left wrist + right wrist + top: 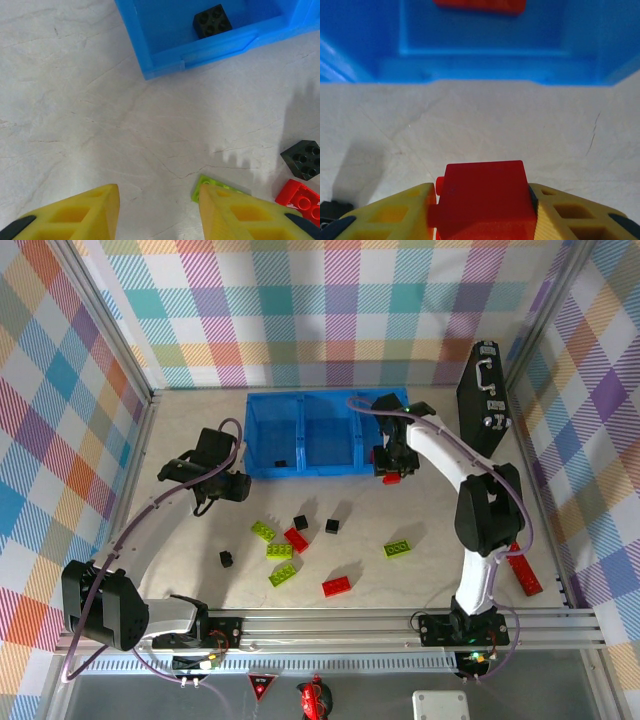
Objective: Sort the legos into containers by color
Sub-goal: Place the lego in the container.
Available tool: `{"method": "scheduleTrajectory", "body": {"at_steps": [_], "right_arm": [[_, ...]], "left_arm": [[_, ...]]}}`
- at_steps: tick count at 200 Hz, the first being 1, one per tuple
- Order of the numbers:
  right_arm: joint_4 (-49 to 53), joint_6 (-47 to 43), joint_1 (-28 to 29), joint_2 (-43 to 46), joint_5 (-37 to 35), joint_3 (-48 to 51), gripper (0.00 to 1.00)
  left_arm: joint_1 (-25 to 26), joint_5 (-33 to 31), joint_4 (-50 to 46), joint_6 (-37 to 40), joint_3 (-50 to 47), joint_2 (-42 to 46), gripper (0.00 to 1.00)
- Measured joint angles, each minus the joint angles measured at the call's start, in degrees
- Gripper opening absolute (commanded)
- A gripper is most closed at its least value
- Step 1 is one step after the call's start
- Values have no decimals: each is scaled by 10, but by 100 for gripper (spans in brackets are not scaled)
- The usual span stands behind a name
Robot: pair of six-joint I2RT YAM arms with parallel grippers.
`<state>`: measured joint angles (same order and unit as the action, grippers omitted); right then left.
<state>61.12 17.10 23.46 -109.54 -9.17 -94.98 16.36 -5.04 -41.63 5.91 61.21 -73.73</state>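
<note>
Tray [325, 435] of three blue compartments stands at the table's far side. A black cube [212, 21] lies in its left compartment and a red brick [480, 5] in the one facing the right gripper [480, 190], which clamps a second red brick [485, 215] just short of the rim. The left gripper [159, 200] hovers empty, jaws parted, near loose legos [280, 551].

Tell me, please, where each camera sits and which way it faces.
Top external: above and behind, looking down on the table; left arm, right arm show.
Left wrist: on the left arm, looking down at the blue tray's corner; open left claw shows.
Right wrist: on the right arm, facing the tray wall; right claw grips a red brick.
Top and left wrist share the tray's black brick.
</note>
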Motion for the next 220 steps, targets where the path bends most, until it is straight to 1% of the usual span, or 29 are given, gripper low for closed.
{"method": "scheduleTrajectory", "body": {"at_steps": [71, 151, 167, 220], "right_arm": [[54, -17, -33, -107, 8, -182, 46], [102, -28, -48, -245, 30, -385, 45], [103, -28, -49, -268, 37, -413, 45], [96, -26, -55, -326, 57, -462, 45]], "left_arm": [[0, 11, 0, 2, 0, 0, 46], [0, 9, 0, 10, 0, -24, 46], [0, 8, 0, 11, 0, -26, 46], [-1, 7, 0, 13, 0, -26, 46]]}}
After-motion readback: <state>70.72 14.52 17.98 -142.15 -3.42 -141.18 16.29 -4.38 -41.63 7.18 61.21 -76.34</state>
